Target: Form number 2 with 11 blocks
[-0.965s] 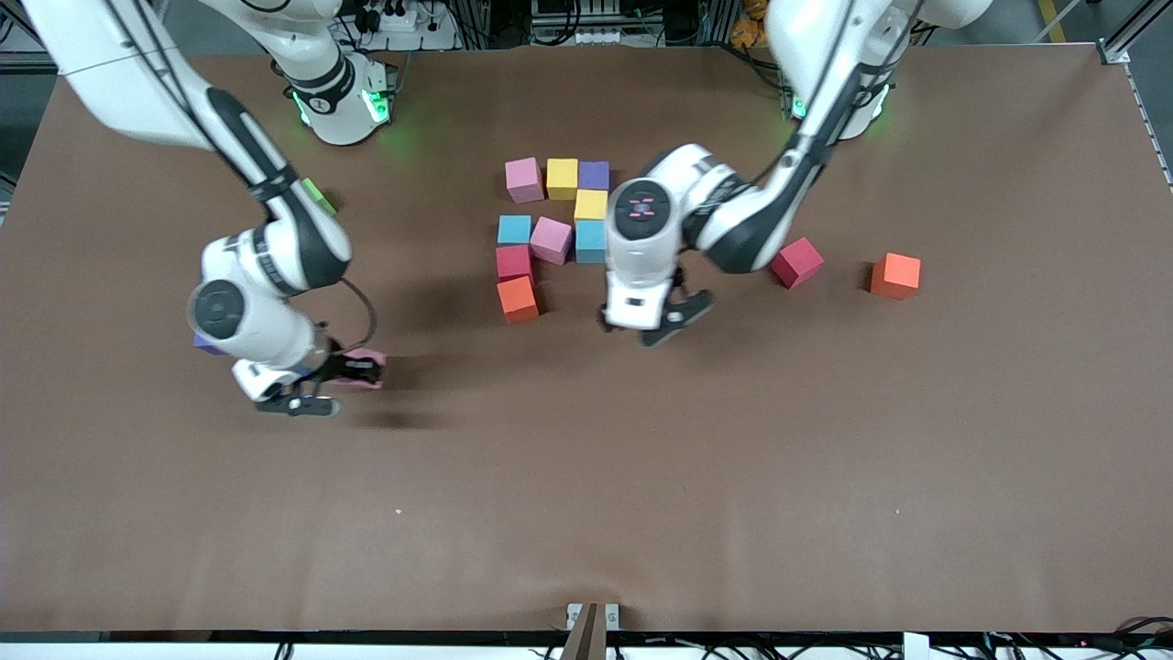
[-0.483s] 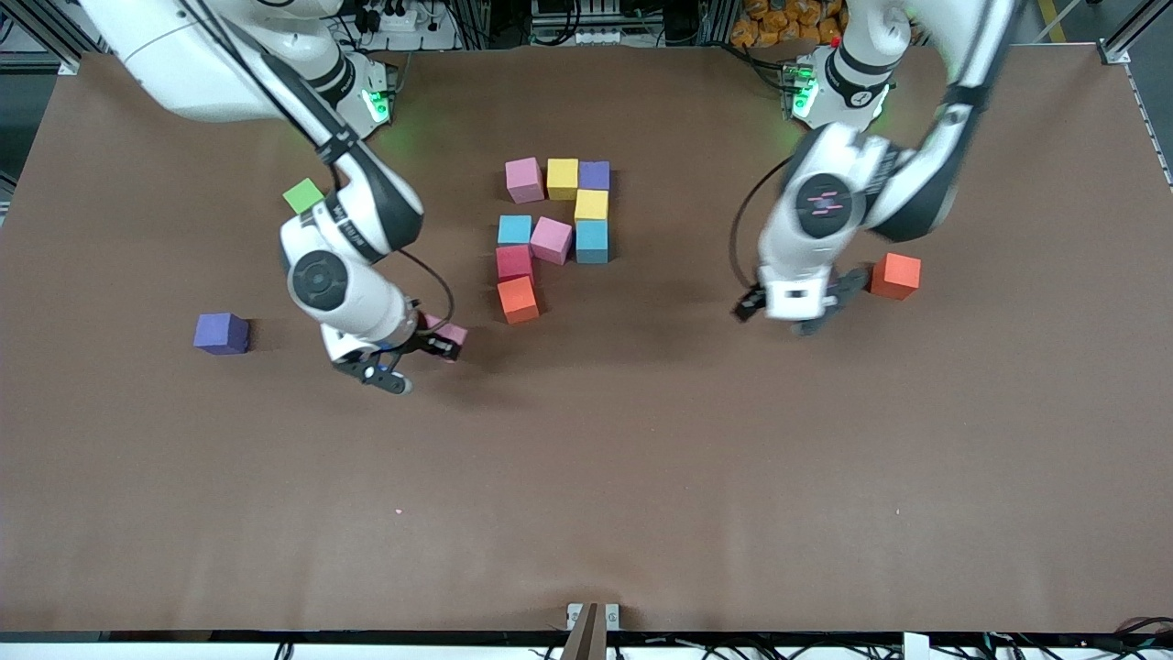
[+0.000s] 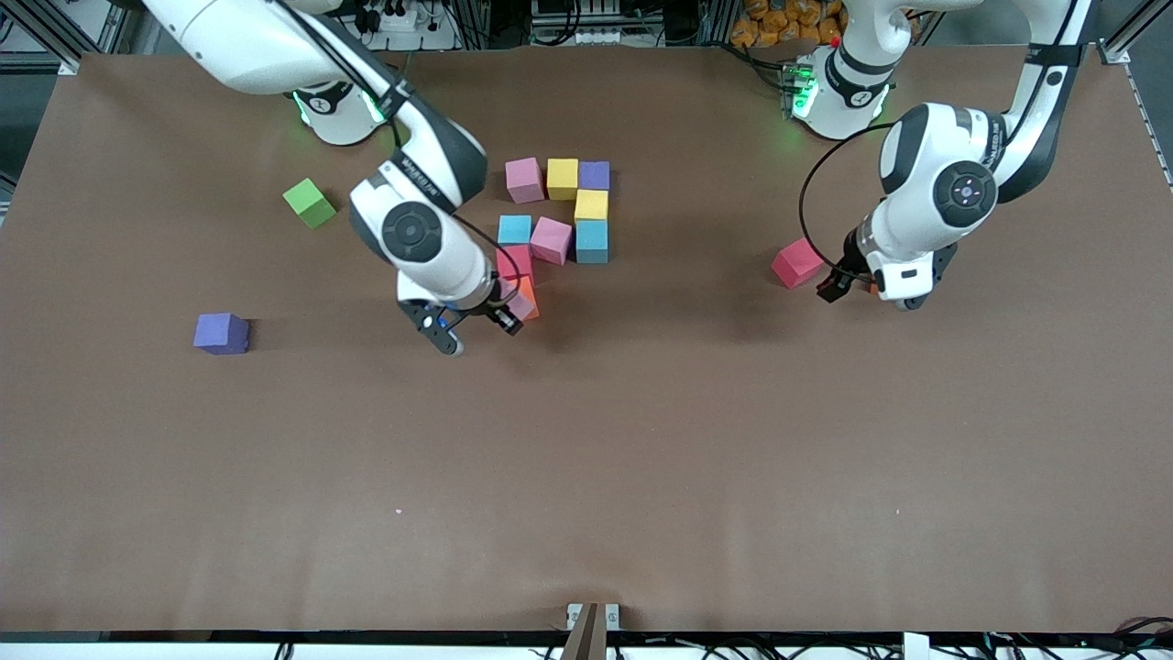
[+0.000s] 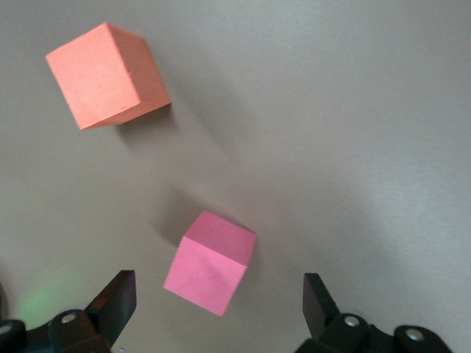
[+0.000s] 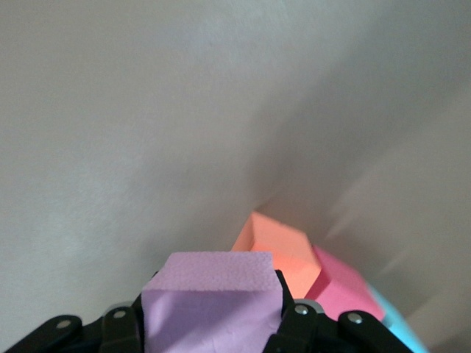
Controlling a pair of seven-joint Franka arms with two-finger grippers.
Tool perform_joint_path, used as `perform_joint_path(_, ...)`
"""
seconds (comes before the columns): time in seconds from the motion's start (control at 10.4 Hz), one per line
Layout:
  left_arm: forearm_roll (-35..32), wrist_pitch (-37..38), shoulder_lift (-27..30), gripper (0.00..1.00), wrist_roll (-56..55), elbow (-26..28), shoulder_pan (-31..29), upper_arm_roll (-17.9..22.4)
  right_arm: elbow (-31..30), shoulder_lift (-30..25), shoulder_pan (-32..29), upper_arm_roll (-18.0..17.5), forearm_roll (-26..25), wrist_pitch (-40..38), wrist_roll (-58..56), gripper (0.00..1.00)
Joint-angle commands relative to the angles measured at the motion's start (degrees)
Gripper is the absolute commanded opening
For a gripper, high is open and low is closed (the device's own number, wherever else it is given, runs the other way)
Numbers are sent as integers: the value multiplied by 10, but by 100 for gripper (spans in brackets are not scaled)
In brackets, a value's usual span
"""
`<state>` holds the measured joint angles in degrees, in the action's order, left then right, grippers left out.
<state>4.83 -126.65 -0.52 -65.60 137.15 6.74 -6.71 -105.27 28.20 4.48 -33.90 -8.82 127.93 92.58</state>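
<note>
The number 2 stands partly built at mid-table from several blocks: pink [image 3: 524, 180], yellow [image 3: 562, 178], purple [image 3: 594, 174], a second yellow [image 3: 591, 204], light blue [image 3: 514, 229], pink [image 3: 551, 240], light blue [image 3: 591, 241], red [image 3: 515, 261] and orange [image 3: 529, 302]. My right gripper [image 3: 476, 328] hangs beside that orange block, shut on a pink block [image 5: 213, 301]. My left gripper [image 4: 217, 309] is open above the table. A loose red block [image 4: 210, 261] [image 3: 795, 263] shows between its fingers, untouched. Another orange block [image 4: 107, 73] lies close by, hidden under the left hand in the front view.
A green cube [image 3: 310, 203] lies toward the right arm's end of the table, near that arm's base. A lone purple cube [image 3: 221, 333] sits nearer the front camera than the green one. Brown tabletop [image 3: 641, 458] stretches toward the front camera.
The right arm carried the pink block from beside the lone purple cube over to the formation's orange block. The left arm swung away from the formation to the loose red and orange blocks, still open.
</note>
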Motion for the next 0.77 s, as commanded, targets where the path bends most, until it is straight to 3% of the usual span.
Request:
perform_joint_path(0.0, 22, -71, 23, 100, 7, 73, 0, -11, 21, 2, 21, 2, 9, -12, 136, 0)
perform_joint_path(0.19, 23, -118, 13, 100, 7, 101, 1, -29, 33, 12, 37, 2, 10, -12, 197, 0)
perform_joint_path(0.68, 22, -191, -60, 100, 7, 102, 4, -52, 42, 46, 80, 16, 8, -5, 291, 0)
